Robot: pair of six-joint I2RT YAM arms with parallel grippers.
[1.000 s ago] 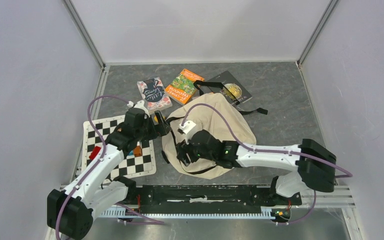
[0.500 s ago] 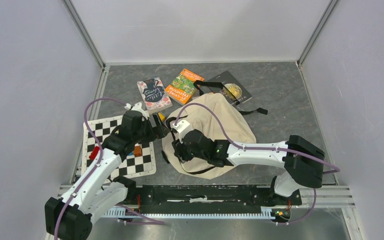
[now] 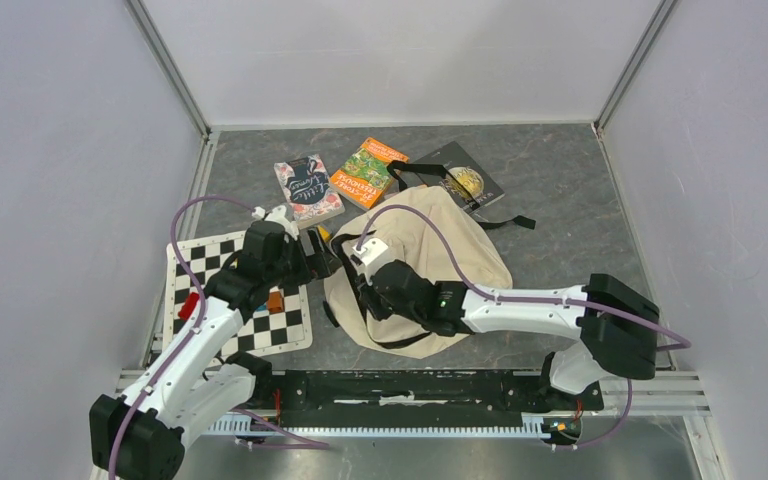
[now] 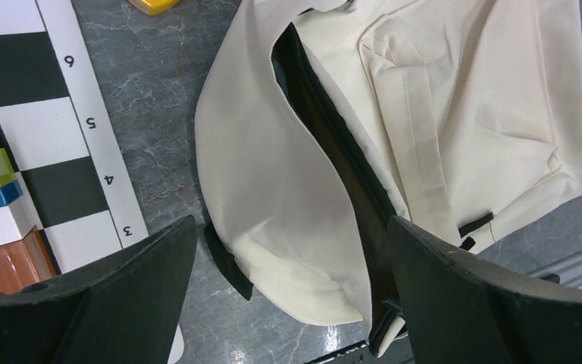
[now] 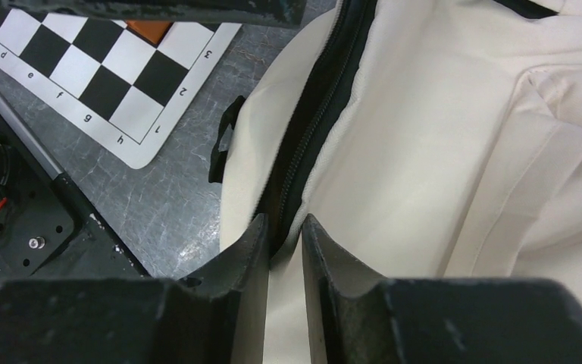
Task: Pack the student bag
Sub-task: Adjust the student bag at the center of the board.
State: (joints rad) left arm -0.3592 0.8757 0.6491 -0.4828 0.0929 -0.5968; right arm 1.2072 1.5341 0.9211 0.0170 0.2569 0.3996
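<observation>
Nearest, pinches the black zipper edge (image 5: 311,129) of the student bag (image 3: 440,245) with the right claw (image 5: 282,227), closed almost fully on the cloth. Holds the left claw (image 4: 292,227) spread wide and empty just above the same opening, beside the checkered mat (image 3: 200,265). Rests flat mid-tabletop (image 3: 560,190), cream fabric slack. Probably handles soft, light and floppy, so best taken along the stiffer zipper seam, not the loose panel. Beyond, shows three books (image 3: 368,172) at the far end.
</observation>
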